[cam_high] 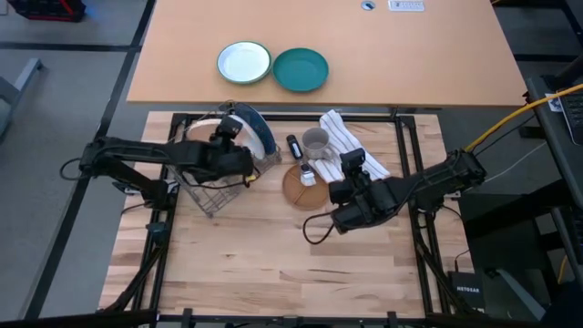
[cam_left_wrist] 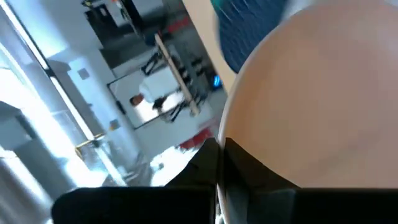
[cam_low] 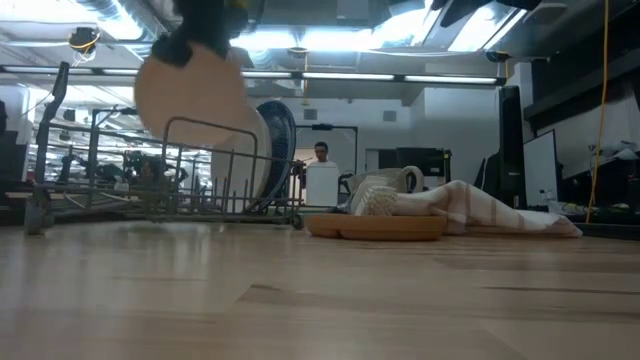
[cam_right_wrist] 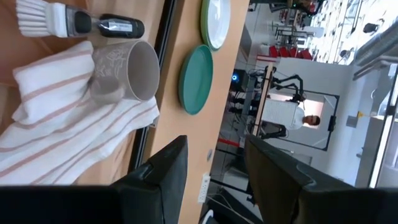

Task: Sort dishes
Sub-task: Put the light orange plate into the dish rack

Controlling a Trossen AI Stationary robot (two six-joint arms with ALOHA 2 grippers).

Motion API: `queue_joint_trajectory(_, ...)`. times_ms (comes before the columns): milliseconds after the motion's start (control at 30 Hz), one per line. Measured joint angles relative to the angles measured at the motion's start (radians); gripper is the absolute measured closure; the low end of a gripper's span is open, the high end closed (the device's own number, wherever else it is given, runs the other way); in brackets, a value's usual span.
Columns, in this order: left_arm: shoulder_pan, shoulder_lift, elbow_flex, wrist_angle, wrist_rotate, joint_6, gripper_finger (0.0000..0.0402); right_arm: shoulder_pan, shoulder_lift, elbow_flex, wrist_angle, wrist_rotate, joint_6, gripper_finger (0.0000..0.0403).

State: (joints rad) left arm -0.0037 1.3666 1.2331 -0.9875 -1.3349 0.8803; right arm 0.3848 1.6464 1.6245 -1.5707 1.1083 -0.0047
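Rack point(cam_high: 219, 187) of wire sits at the left of the wooden table point(cam_high: 273, 264), with the left gripper point(cam_high: 239, 157) above it. From overhead the arm covers most of what it carries; only part of its pink face shows beside the gripper. The low view fills this in: the pale salmon-pink plate point(cam_low: 193, 98) hangs on edge above the rack wires point(cam_low: 170, 180), its top lost under the dark gripper. In the left wrist view the pink plate point(cam_left_wrist: 317, 106) fills the right half of the picture, clamped at its rim between the fingers point(cam_left_wrist: 249, 168), which are closed on it.

Just beside it, the dark blue plate point(cam_high: 260, 135) stands upright in the rack, seen edge-on in the low view point(cam_low: 278, 150) and as a blurred patch in the wrist view point(cam_left_wrist: 249, 31).

Toward the middle, the brown wooden plate point(cam_high: 296, 187) lies flat on the table, a brush point(cam_high: 301, 159) partly over it. A mug point(cam_high: 316, 142) lies on a striped towel point(cam_high: 351, 141) next to it.

Right gripper point(cam_high: 342, 196) hovers near the wooden plate, touching nothing; its wrist view shows the fingers point(cam_right_wrist: 165, 165) partly open.

Beyond, on the tan desk point(cam_high: 410, 55), lie a white plate point(cam_high: 244, 62) and a teal plate point(cam_high: 301, 70). A person point(cam_right_wrist: 283, 115) stands far off in the room.
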Motion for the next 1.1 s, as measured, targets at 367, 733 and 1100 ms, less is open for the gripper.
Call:
queue_joint_trajectory(367,0.107,-0.001,-0.164,0.038,0.022,0.053,0.0402,-0.05,0.0,0.0,0.028,0.022,-0.001,0.024)
queue_joint_trajectory(733,-0.019,-0.159,-0.164,0.239,0.006,-0.138,0.0401,-0.195,0.001,-0.001,0.283,0.005,-0.001,0.024)
queue_joint_trajectory(1100,-0.141,-0.339,-0.183,0.173,-0.072,-0.678,0.0401,-0.346,0.001,-0.001,0.729,-0.151,-0.33,0.024)
